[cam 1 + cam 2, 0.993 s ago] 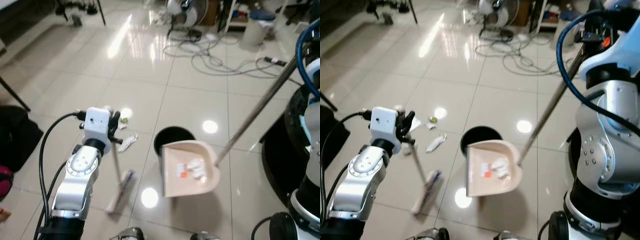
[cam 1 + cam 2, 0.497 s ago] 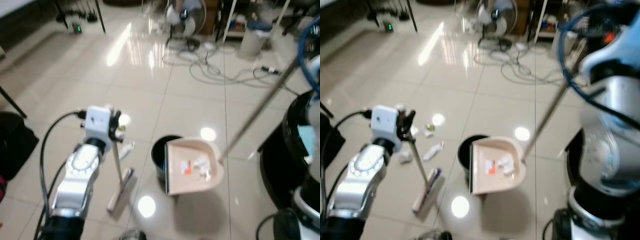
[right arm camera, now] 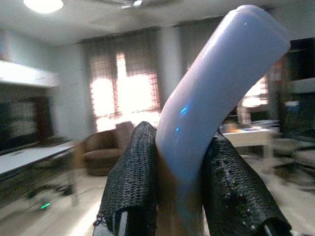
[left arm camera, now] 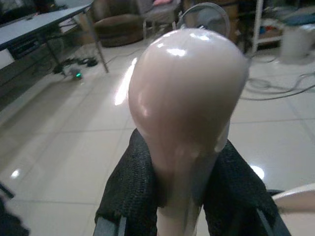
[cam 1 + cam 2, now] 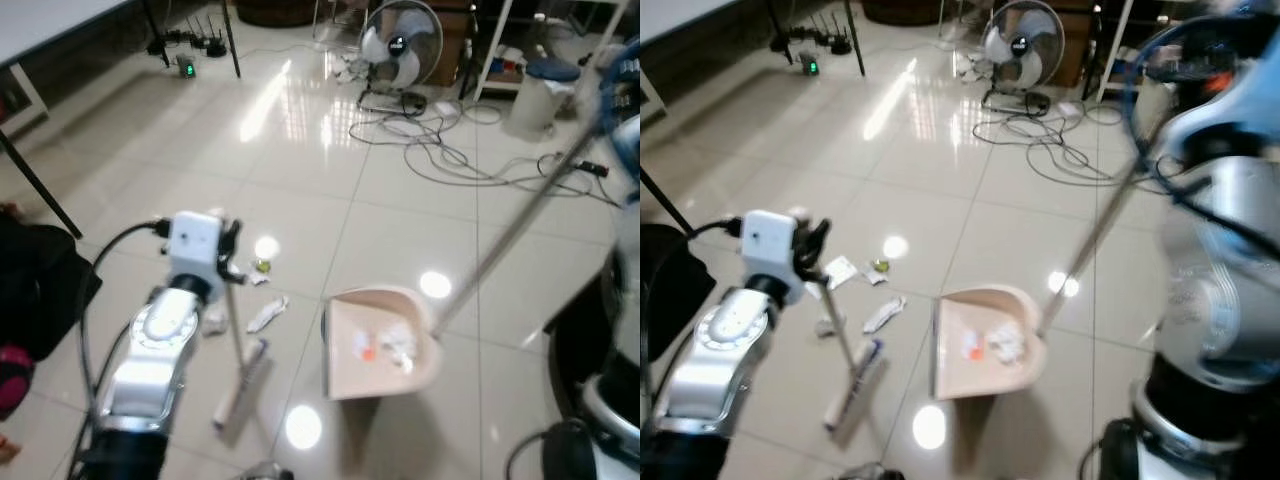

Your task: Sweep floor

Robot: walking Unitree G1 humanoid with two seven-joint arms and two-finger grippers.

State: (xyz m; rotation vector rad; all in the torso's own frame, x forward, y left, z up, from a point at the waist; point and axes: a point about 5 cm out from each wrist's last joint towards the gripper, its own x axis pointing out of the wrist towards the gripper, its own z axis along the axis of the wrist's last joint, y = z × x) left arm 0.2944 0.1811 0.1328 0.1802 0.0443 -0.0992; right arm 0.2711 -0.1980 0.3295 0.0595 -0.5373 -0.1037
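Note:
My left gripper point(image 5: 228, 262) is shut on the top of a broom handle point(image 5: 234, 320), and its black fingers point(image 4: 133, 191) clamp the pale knob point(image 4: 189, 98). The broom head point(image 5: 243, 385) rests on the tiles. A beige dustpan point(image 5: 383, 345) holding white and orange scraps hangs low on a long metal pole point(image 5: 520, 225). My right gripper point(image 3: 179, 182) is shut on the pole's bluish-white grip point(image 3: 221, 83). A dark sliver of a black bin point(image 5: 324, 322) peeks out at the dustpan's left edge. Litter lies near the broom: a white wrapper point(image 5: 267, 314), a small green bit point(image 5: 262, 266), a paper piece point(image 5: 840, 270).
A standing fan point(image 5: 400, 45), tangled cables point(image 5: 440, 150) and a white bin point(image 5: 530, 95) are at the back. A black bag point(image 5: 40, 290) and a table leg point(image 5: 40, 185) are on the left. My own body point(image 5: 1220, 250) crowds the right side.
The whole view has shifted as the camera moved. The dustpan now covers nearly all of the black bin. Both grippers keep their hold.

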